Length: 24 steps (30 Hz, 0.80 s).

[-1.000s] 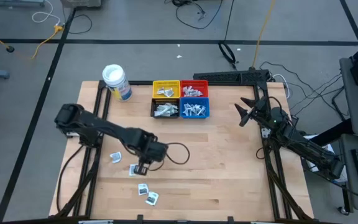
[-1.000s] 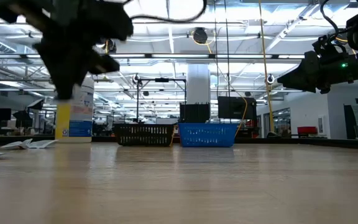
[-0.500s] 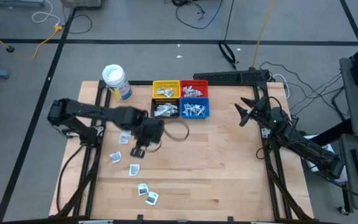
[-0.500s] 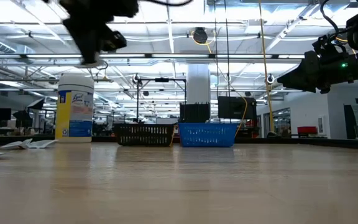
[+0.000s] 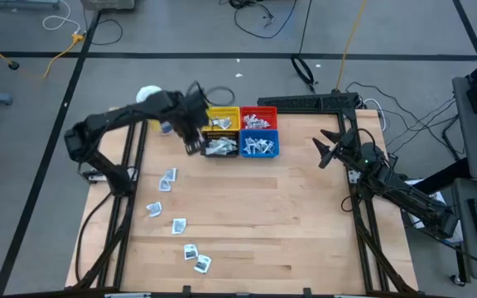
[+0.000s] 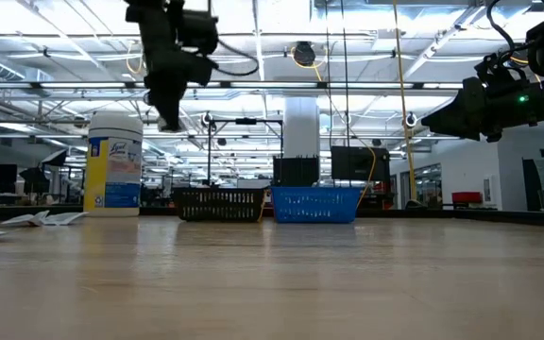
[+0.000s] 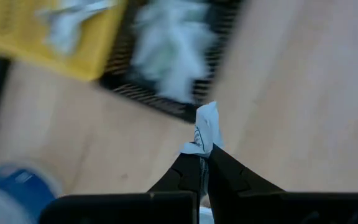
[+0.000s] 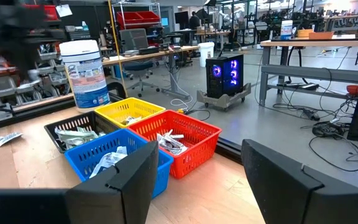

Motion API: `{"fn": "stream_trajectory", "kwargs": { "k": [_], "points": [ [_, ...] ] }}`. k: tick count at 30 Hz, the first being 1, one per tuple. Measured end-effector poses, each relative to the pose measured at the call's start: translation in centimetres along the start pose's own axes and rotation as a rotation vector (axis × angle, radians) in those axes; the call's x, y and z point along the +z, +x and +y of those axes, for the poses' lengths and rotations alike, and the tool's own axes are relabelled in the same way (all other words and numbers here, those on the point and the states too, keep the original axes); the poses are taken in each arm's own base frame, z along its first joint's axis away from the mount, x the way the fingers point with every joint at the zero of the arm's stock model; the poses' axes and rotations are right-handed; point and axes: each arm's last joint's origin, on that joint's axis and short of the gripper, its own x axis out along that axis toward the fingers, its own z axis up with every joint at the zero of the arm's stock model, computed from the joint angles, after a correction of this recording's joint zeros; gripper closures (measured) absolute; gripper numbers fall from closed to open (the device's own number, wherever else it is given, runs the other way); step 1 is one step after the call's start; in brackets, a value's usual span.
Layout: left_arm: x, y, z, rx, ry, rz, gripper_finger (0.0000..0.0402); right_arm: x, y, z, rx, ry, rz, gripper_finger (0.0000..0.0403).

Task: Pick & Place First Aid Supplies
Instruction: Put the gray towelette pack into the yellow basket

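Note:
My left gripper (image 5: 193, 147) hangs above the table at the left edge of the black bin (image 5: 222, 147), shut on a small white packet (image 7: 206, 127) with dark marks. In the low view this gripper (image 6: 168, 117) is high above the wood. Yellow (image 5: 221, 119), red (image 5: 258, 119) and blue (image 5: 260, 146) bins join the black one in a square block; all hold packets. Several loose packets (image 5: 169, 178) lie flat on the table's left half. My right gripper (image 5: 323, 152) waits open at the far right, held level. My left gripper pinches the packet's upper end between its two fingertips (image 7: 185, 171), coming from above and pointing steeply down. The rest of the packet sticks out past the tips, slightly crumpled. It is lifted clear of the table and the bins.
A white-lidded round jar (image 6: 113, 162) stands at the far left, behind my left arm in the high view. Bare wood (image 5: 305, 223) fills the table's middle and right. More loose packets (image 5: 197, 257) lie near the front edge.
My left gripper has risen from the loose packets at the table's near left and swung toward the far edge, up to the black bin, rolling as it went. The packet travelled with it. The gripper stayed shut.

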Motion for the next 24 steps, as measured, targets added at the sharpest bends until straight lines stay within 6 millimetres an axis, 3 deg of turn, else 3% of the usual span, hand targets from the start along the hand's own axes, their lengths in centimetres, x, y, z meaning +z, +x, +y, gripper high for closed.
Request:
{"fn": "stream_trajectory", "kwargs": {
  "k": [6,11,24],
  "points": [
    [-1.0,-0.6,5.2,0.051,-0.187,-0.012,0.0394,0.0,0.0,0.0,0.0,0.0,0.0,0.0174],
    [-1.2,-0.3,7.6,0.067,-0.268,0.002,0.0394,0.0,0.0,0.0,0.0,0.0,0.0,0.0174],
    [6.0,3.8,12.1,0.031,-0.32,0.156,0.0394,0.0,0.0,0.0,0.0,0.0,0.0,0.0175]
  ]
}}
